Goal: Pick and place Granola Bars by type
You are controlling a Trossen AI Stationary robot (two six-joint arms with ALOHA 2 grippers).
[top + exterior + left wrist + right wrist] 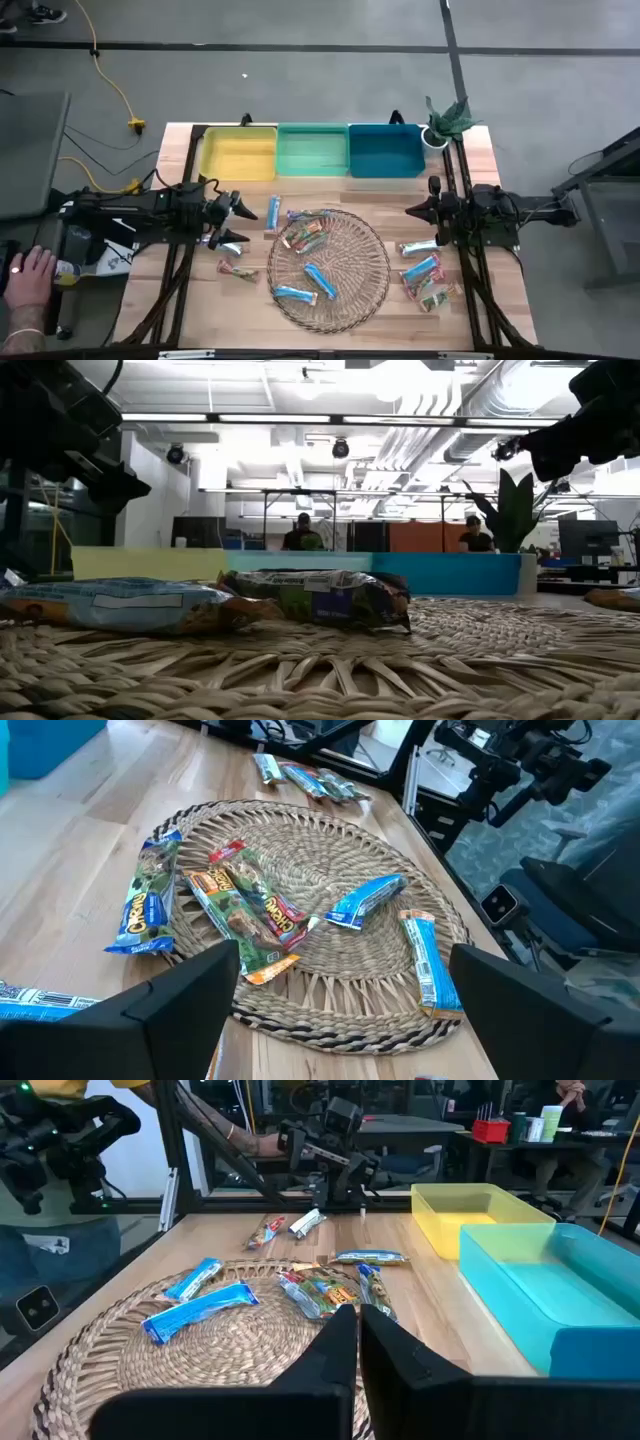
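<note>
Granola bars lie flat on the round wicker tray [345,300]: two bright blue ones [320,282], and a multicoloured cluster [305,235]. More bars rest on the table: a blue one [272,213] and a red one [237,270] left of the tray, and several [422,268] to its right. My left gripper [243,222] hovers open beside the tray's left rim, fingers wide apart in its wrist view [342,960]. My right gripper [410,210] hangs shut off the tray's upper right [358,1318]. Neither touches anything.
Yellow [240,153], green [312,150] and blue [385,150] bins stand in a row along the far edge. A potted plant [445,120] sits at the far right corner. A person's hand [25,280] rests beyond the table's left side.
</note>
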